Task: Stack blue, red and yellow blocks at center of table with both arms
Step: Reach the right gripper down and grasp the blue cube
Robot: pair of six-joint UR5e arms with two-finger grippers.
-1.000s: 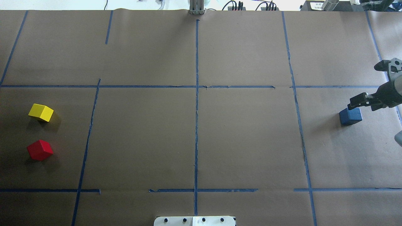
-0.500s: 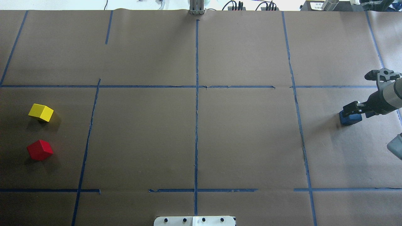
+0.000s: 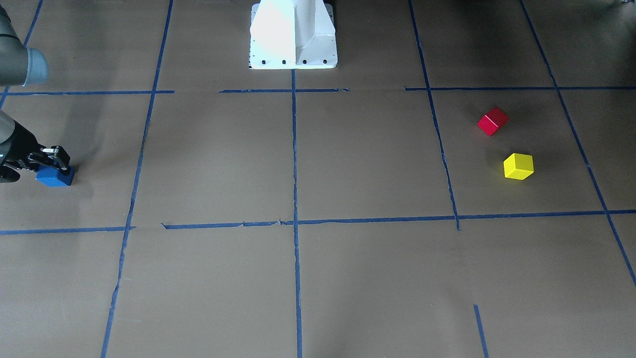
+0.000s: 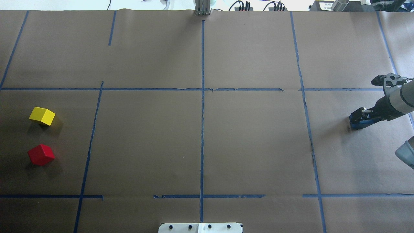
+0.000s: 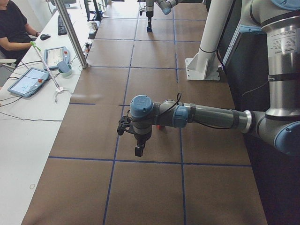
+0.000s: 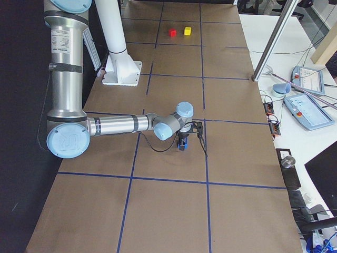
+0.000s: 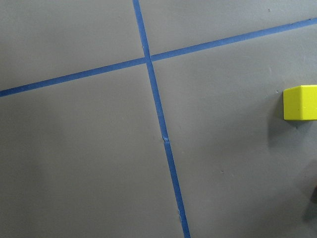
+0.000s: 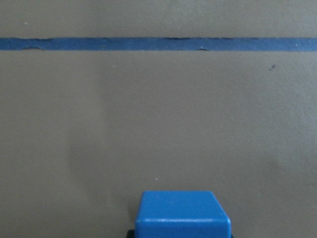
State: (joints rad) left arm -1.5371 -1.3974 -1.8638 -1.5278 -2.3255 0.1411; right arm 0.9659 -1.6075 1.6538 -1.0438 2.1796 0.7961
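Note:
The blue block (image 4: 355,124) sits at the table's far right, also in the front view (image 3: 54,177) and at the bottom of the right wrist view (image 8: 182,214). My right gripper (image 4: 359,117) is low over it, closing, with its jaws on either side of the block. The yellow block (image 4: 42,116) and the red block (image 4: 41,154) lie at the far left, apart from each other. My left gripper (image 5: 139,150) shows only in the exterior left view, hovering above the table near the red block (image 5: 161,127); I cannot tell if it is open. The yellow block (image 7: 300,102) is at the left wrist view's right edge.
Blue tape lines (image 4: 202,113) split the brown paper table into squares. The white robot base (image 3: 293,37) stands at the near middle edge. An operator (image 5: 13,28) sits by tablets on a side desk beyond the table's far edge.
My right gripper has come down and a little toward the centre, from above the blue block to around it. The three blocks have not moved.

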